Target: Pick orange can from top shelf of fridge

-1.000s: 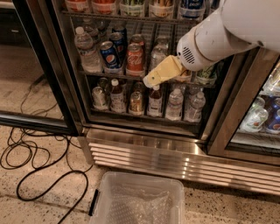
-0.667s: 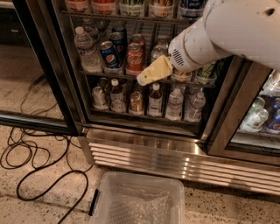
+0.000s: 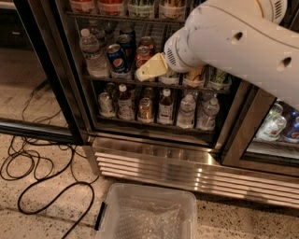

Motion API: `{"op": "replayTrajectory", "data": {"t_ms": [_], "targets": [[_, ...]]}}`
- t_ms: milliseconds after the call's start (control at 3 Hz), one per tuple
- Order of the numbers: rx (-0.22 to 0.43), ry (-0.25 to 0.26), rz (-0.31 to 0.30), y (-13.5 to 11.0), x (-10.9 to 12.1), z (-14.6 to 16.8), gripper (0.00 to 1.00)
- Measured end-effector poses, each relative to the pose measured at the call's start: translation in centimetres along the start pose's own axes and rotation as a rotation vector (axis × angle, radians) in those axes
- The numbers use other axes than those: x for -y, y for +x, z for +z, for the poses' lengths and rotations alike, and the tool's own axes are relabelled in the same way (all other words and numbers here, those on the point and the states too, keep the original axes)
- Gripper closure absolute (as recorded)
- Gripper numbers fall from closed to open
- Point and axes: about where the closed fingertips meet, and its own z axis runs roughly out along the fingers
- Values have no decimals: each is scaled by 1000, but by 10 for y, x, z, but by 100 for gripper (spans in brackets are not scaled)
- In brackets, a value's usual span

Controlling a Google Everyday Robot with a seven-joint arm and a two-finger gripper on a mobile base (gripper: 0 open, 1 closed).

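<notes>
The fridge (image 3: 70, 93) stands open in front of me, black-framed with a ribbed steel base (image 3: 187, 168). The top shelf (image 3: 126, 18) runs along the frame's upper edge. Only the bottoms of several containers show on it; two at the left (image 3: 111, 6) are orange-red, and I cannot tell whether either is the orange can. My gripper (image 3: 152, 70) hangs in front of the middle rack, partly covering a red can (image 3: 142, 55) and just right of a blue Pepsi can (image 3: 117, 58), well below the top shelf. It holds nothing that I can see.
A water bottle (image 3: 91, 53) stands left on the middle rack. Several bottles (image 3: 166, 107) fill the lower rack. My white arm (image 3: 243, 42) covers the fridge's upper right. A clear plastic bin (image 3: 149, 214) sits on the floor in front. Black cables (image 3: 32, 172) lie at left.
The gripper and arm have moved left and slightly up across the middle rack. The arm now covers more of the upper right. Nothing on the shelves has moved.
</notes>
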Motion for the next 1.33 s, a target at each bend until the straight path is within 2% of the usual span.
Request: {"op": "replayTrajectory", "data": {"t_ms": [333,667,1000,1333], "targets": [[2,3,54,-1,0,-1,0],[48,-21,109,-4,-3,4,0],[147,-40,164,-16,-14,24,0],[301,-26,184,-48,-6,25,0]]}}
